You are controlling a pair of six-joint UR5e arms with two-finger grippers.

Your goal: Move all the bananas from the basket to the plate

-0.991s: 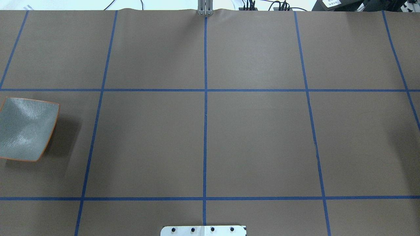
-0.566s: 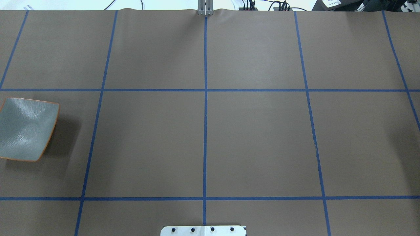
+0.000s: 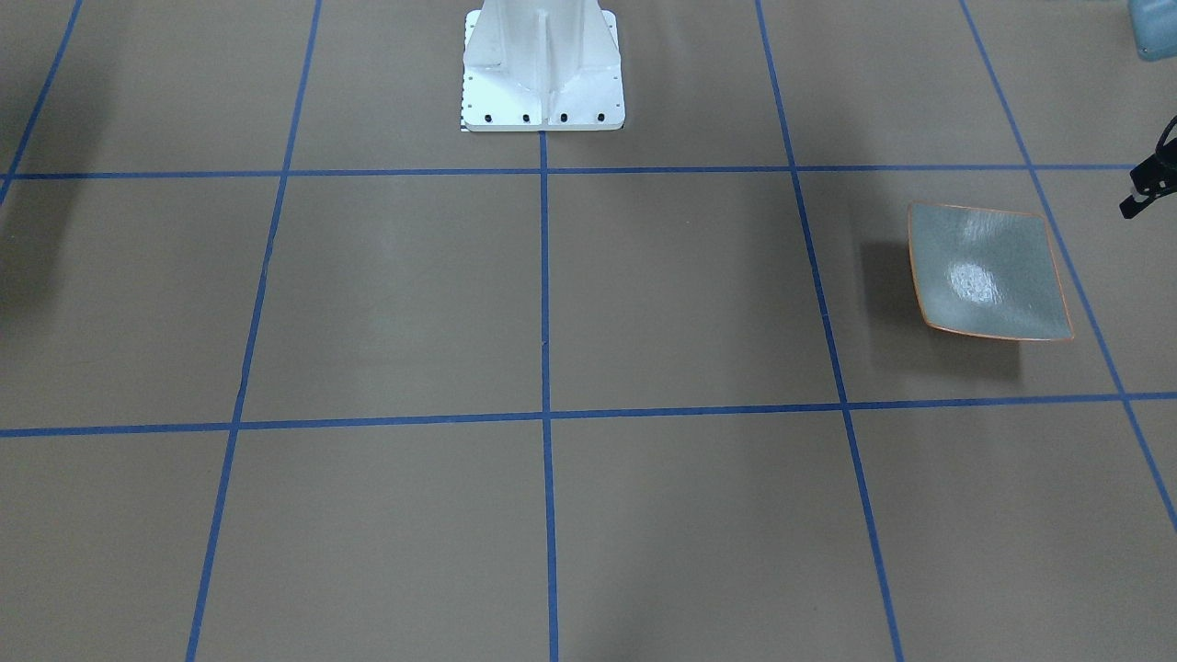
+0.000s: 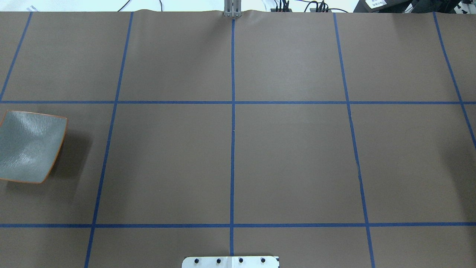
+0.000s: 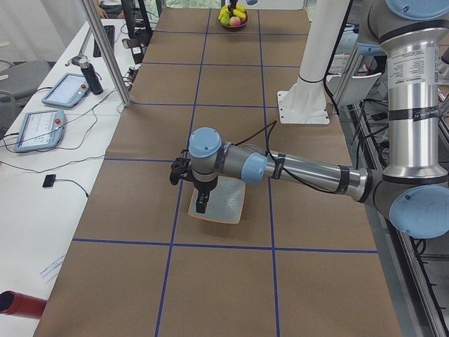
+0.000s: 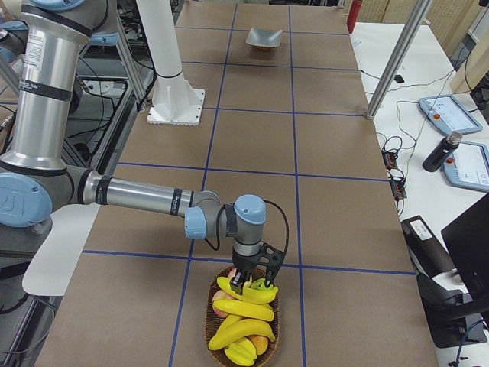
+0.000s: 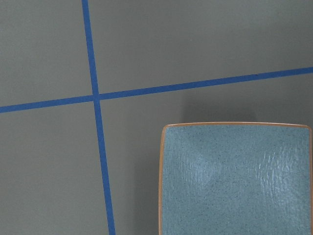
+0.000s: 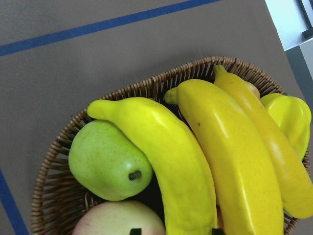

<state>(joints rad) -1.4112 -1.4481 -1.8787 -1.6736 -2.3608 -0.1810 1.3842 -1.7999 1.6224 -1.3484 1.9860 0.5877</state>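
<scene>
Three yellow bananas (image 8: 171, 166) lie side by side in a wicker basket (image 8: 54, 196) in the right wrist view. From the exterior right view, my right gripper (image 6: 252, 285) hangs just over the basket (image 6: 208, 325) and its bananas (image 6: 244, 310); I cannot tell whether it is open or shut. The grey-green plate (image 4: 29, 147) with its orange rim holds nothing. It also shows in the front view as the plate (image 3: 988, 271) and under the left wrist camera as the plate (image 7: 234, 181). My left gripper (image 5: 203, 206) hovers above the plate (image 5: 228, 203), state unclear.
A green pear (image 8: 105, 159) and an apple (image 8: 120, 218) share the basket. The white robot pedestal (image 3: 542, 64) stands at the table's robot-side edge. Two teach pendants (image 5: 59, 88) and a metal post (image 5: 105, 49) line the operators' side. Blue tape lines grid the brown table.
</scene>
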